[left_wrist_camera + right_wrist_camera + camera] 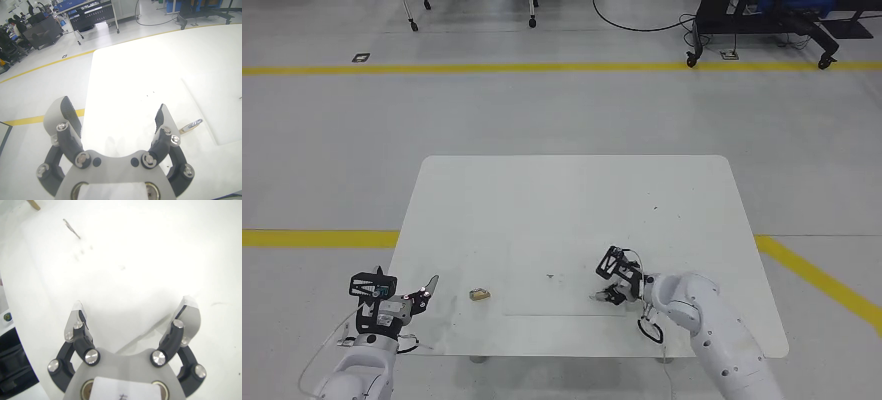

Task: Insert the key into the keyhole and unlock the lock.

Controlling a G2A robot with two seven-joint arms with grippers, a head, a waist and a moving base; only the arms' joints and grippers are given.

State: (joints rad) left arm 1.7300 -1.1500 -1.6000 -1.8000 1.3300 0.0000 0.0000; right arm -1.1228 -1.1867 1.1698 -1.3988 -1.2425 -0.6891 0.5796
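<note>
A small brass padlock [479, 294] lies near the front left of the white table [572, 200]. In the left wrist view the padlock [190, 126] shows a silver shackle, just off one side of my open left gripper [113, 103]. That left gripper [422, 295] hovers at the table's left front edge, with nothing between its fingers. A thin silver key [71, 229] lies flat on the table ahead of my open, empty right gripper [132, 301]. From above, the key [550, 277] sits between the padlock and the right gripper [602, 283]. A corner of the padlock [34, 204] shows beyond the key.
A faint rectangular outline [542, 315] marks the tabletop near the front middle. The table's front edge runs close under both grippers. Yellow floor lines and wheeled carts [762, 30] lie beyond the table.
</note>
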